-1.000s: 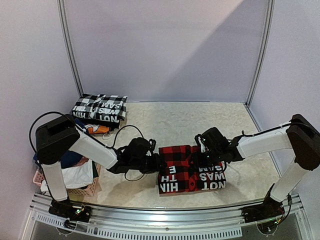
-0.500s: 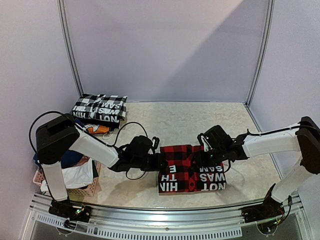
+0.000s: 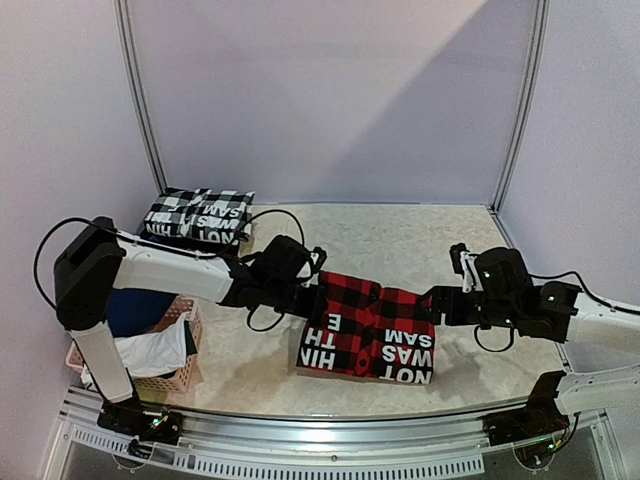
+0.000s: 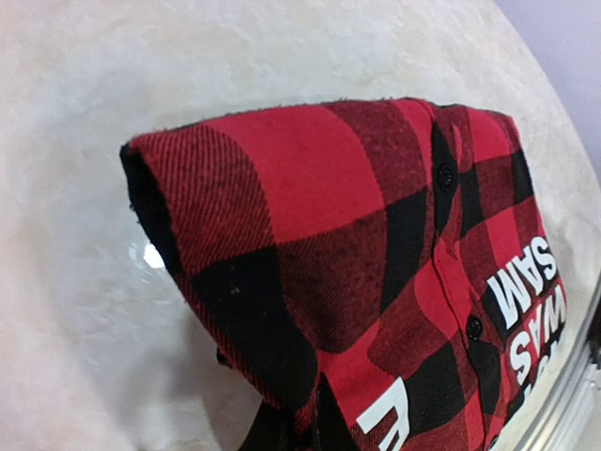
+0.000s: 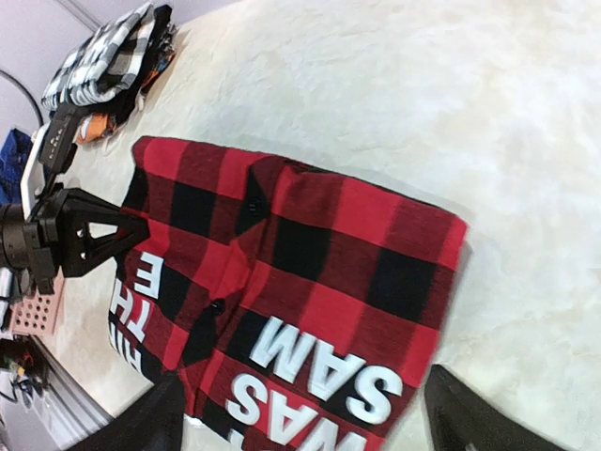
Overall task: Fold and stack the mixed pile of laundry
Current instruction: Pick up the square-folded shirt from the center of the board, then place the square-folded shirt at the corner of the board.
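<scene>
The folded red-and-black plaid shirt [image 3: 368,325] with white lettering lies in the middle front of the table. My left gripper [image 3: 312,296] is shut on its left edge and holds that edge a little off the table. In the left wrist view the shirt [image 4: 357,235] fills about half the frame and my dark fingertips [image 4: 282,434] pinch its fabric at the bottom. My right gripper [image 3: 440,305] is open, empty and just off the shirt's right edge. In the right wrist view its fingers [image 5: 155,418] stand wide apart before the shirt [image 5: 300,254].
A folded black-and-white plaid garment [image 3: 200,215] tops a small stack at the back left. A pink lattice basket [image 3: 182,376] at the front left holds white and blue garments. Metal frame posts [image 3: 516,100] and walls enclose the table.
My right gripper has let go of the shirt and pulled back to the right. My left gripper has risen and moved back with the shirt's left edge; the shirt now lies skewed.
</scene>
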Robot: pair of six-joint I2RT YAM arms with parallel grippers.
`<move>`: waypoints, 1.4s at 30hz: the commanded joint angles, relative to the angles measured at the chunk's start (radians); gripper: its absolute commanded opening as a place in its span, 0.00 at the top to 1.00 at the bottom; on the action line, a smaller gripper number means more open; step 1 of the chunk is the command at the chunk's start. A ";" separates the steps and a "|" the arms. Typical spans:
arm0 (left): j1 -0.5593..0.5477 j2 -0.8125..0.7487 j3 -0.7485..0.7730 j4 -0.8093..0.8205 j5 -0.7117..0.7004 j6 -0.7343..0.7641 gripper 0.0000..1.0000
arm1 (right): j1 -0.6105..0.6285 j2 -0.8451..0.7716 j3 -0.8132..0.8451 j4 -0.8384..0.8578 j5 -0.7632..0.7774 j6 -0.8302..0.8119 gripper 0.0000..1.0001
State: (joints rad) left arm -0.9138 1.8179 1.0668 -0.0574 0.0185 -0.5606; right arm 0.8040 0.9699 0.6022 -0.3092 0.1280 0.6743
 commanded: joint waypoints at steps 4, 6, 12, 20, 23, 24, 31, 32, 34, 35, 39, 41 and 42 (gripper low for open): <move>0.040 -0.073 0.084 -0.210 -0.108 0.176 1.00 | 0.000 -0.126 -0.075 -0.023 0.094 -0.008 0.01; 0.044 -0.093 0.093 -0.227 -0.130 0.205 1.00 | 0.000 -0.133 -0.076 -0.028 0.097 -0.014 0.01; 0.065 -0.119 0.178 -0.366 -0.234 0.297 1.00 | 0.000 -0.130 -0.080 -0.034 0.093 -0.020 0.01; 0.139 -0.120 0.270 -0.439 -0.257 0.431 1.00 | -0.001 -0.137 -0.085 -0.050 0.086 -0.029 0.01; 0.168 -0.116 0.298 -0.457 -0.267 0.469 1.00 | 0.001 -0.144 -0.091 -0.055 0.088 -0.031 0.01; 0.174 -0.112 0.310 -0.464 -0.272 0.491 1.00 | 0.001 -0.149 -0.093 -0.058 0.088 -0.033 0.01; 0.231 -0.066 0.439 -0.539 -0.315 0.624 1.00 | 0.000 -0.159 -0.100 -0.049 0.084 -0.040 0.01; 0.242 -0.057 0.461 -0.550 -0.315 0.638 1.00 | 0.000 -0.160 -0.100 -0.047 0.083 -0.041 0.01; 0.266 -0.043 0.502 -0.573 -0.323 0.665 1.00 | -0.001 -0.160 -0.101 -0.047 0.079 -0.042 0.01; 0.274 -0.036 0.525 -0.586 -0.331 0.677 1.00 | -0.001 -0.161 -0.103 -0.048 0.079 -0.042 0.01; 0.309 -0.011 0.607 -0.622 -0.351 0.721 1.00 | 0.000 -0.163 -0.110 -0.037 0.076 -0.044 0.01; 0.319 0.001 0.643 -0.638 -0.364 0.742 1.00 | 0.001 -0.162 -0.111 -0.033 0.075 -0.046 0.01; 0.324 0.008 0.658 -0.646 -0.371 0.753 1.00 | 0.000 -0.162 -0.113 -0.032 0.075 -0.045 0.01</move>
State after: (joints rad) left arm -0.6167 1.7977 1.6489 -0.6636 -0.3092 0.1211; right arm 0.8040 0.8192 0.5079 -0.3450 0.2035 0.6430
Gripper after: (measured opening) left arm 0.055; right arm 0.988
